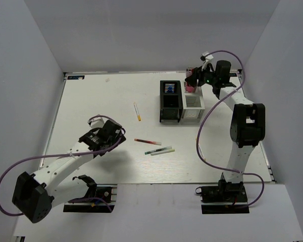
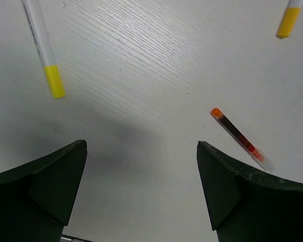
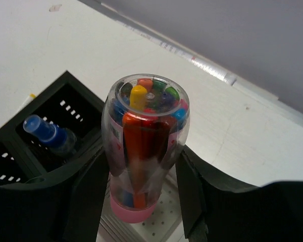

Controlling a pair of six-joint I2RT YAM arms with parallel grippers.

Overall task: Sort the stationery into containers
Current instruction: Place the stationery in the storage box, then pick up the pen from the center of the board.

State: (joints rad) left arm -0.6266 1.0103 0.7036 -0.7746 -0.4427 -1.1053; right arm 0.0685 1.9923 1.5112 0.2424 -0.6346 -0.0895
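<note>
My right gripper (image 1: 193, 79) is shut on the stubby pink cylinder (image 3: 144, 146), a clear tube of coloured markers with a pink base. It holds the cylinder upright, base down, over the white-grey organiser (image 1: 192, 107). The perforated floor of this organiser (image 3: 166, 222) shows below it. The black organiser (image 1: 170, 101) stands to its left and holds the blue-capped bottle (image 3: 46, 134). My left gripper (image 2: 141, 144) is open and empty above the table. A white pen with a yellow tip (image 2: 42, 46) and the red pen (image 2: 240, 138) lie ahead of it. Two green-and-white pens (image 1: 159, 150) lie beside the red pen (image 1: 147, 141).
Another yellow pen end (image 2: 289, 21) shows at the top right of the left wrist view. A thin white pen (image 1: 200, 149) lies near the right arm's purple cable (image 1: 208, 115). The table's back edge (image 3: 212, 68) runs just behind the organisers.
</note>
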